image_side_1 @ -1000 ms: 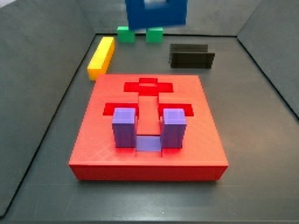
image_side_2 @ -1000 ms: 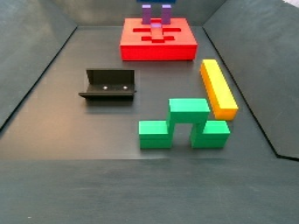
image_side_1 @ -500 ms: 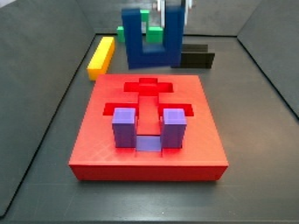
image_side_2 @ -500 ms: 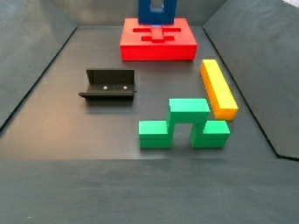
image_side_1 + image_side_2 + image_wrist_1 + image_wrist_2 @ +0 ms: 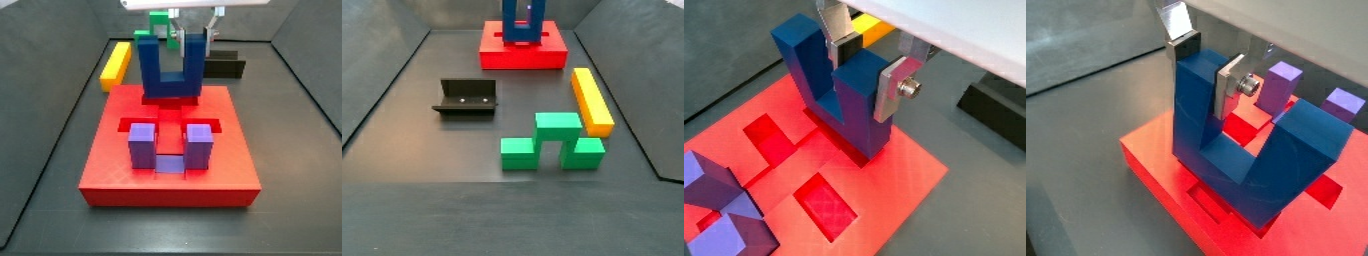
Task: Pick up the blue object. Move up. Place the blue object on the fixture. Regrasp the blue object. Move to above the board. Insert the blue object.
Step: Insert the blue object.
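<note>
The blue object is a deep-blue U held upright, prongs up and bridge down. My gripper is shut on one prong, its silver fingers pressed flat on either side; both wrist views show this grip. The block hangs low over the far end of the red board, above the cross-shaped cut-out. Whether its bridge touches the board I cannot tell. In a side view the blue object stands over the board. The black fixture sits empty on the floor, apart from the board.
A paler purple U-shaped block stands in the board's near slots. A long yellow bar and a green block lie on the floor beside the fixture side. Dark sloping walls ring the floor.
My gripper has come down with the blue object, from high above the board to low over its far cut-out. Nothing else moved.
</note>
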Available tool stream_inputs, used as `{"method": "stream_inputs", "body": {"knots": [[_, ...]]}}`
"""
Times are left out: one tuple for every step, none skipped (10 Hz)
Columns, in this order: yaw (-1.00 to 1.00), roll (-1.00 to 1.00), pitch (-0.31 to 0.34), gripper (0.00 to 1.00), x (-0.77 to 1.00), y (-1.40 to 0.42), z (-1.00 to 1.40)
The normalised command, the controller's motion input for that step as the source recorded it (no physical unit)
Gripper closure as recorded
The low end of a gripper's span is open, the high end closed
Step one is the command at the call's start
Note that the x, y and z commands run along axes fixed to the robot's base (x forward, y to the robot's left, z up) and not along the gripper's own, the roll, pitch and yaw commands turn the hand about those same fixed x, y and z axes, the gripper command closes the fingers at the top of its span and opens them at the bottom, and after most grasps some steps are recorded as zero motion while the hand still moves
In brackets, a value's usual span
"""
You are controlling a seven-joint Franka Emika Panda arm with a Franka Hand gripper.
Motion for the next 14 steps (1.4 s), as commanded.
{"method": "stream_inputs", "body": {"knots": [[0.0, -0.11, 0.0, 1.0, -0.02, 0.0, -0.05], [0.0, -0.11, 0.0, 1.0, 0.0, 0.0, 0.0], [0.0, -0.06, 0.007, 1.0, 0.0, 0.0, 0.0], [0.0, -0.03, 0.011, 1.0, 0.0, 0.0, 0.0], [0.0, 0.0, 0.004, 1.0, 0.0, -0.01, -0.11], [0.0, 0.0, 0.0, 1.0, 0.0, -0.16, -0.19], [0.0, 0.0, 0.01, 1.0, 0.0, -0.17, -0.19], [0.0, 0.0, 0.011, 1.0, 0.0, -0.09, -0.17], [0.0, 0.0, 0.009, 1.0, 0.0, -0.07, -0.13], [0.0, 0.0, 0.013, 1.0, 0.0, 0.0, -0.08], [-0.11, 0.0, 0.034, 1.0, 0.06, 0.1, 0.0], [-0.17, 0.0, 0.05, 1.0, 0.0, 0.14, -0.03], [-0.17, 0.0, 0.067, 1.0, 0.08, 0.17, 0.0], [-0.17, 0.0, 0.056, 1.0, 0.05, 0.14, 0.0]]}}
